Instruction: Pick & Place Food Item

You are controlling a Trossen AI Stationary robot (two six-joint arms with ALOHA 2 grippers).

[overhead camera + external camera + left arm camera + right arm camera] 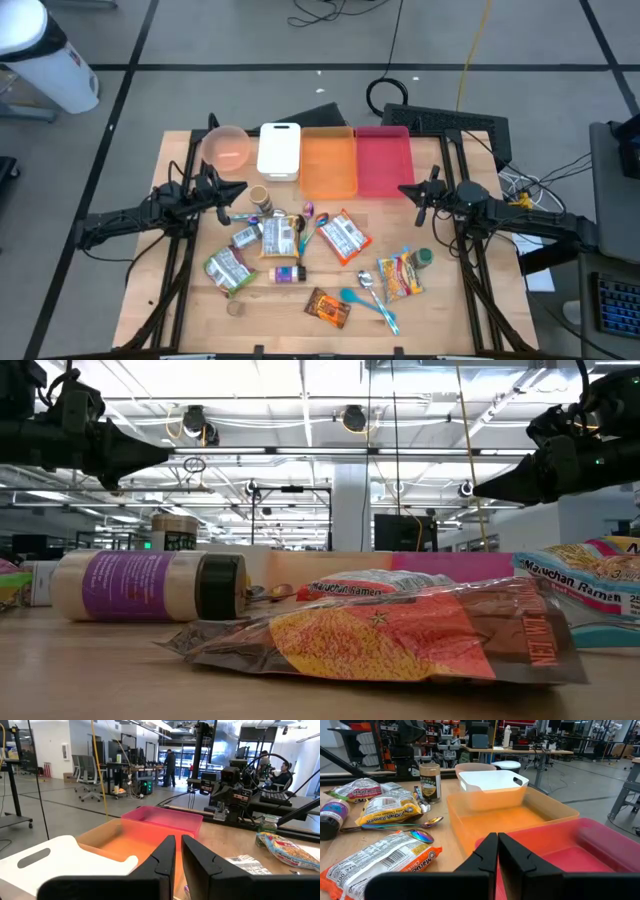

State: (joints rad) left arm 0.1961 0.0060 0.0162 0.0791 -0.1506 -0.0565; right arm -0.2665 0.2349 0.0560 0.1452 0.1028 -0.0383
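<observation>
**Both arms raised, food still spread on the table**

From my station I see the left gripper (224, 190) held above the table's left side, near the pink bowl (226, 148) and a small jar with a gold lid (260, 198). Its fingers (165, 857) stand almost together, a thin gap between them, with nothing in it. The right gripper (418, 194) sits above the right side, just beside the red bin (383, 160), its fingers (487, 851) closed on nothing.

Along the far edge I have the pink bowl, a white bin (279, 150), an orange bin (328, 162) and the red bin, side by side.

The food lies loose in the middle of the table, none of it in a bin. Two Maruchan ramen packets stand out: one orange and white (343, 237) lying at an angle near the centre, another pale yellow (279, 236) left of it. A green packet (227, 269) lies toward the left front, a dark brown and orange snack bag (328, 307) at the near edge, and a yellow and red bag (400, 275) to the right with a small green-lidded jar (423, 258) touching it. A purple-labelled bottle (288, 273) lies on its side. A teal spoon (368, 304) and a metal spoon (367, 282) lie between the snack bags.

In the low view the brown snack bag is crinkled, glossy, with an orange panel.
</observation>
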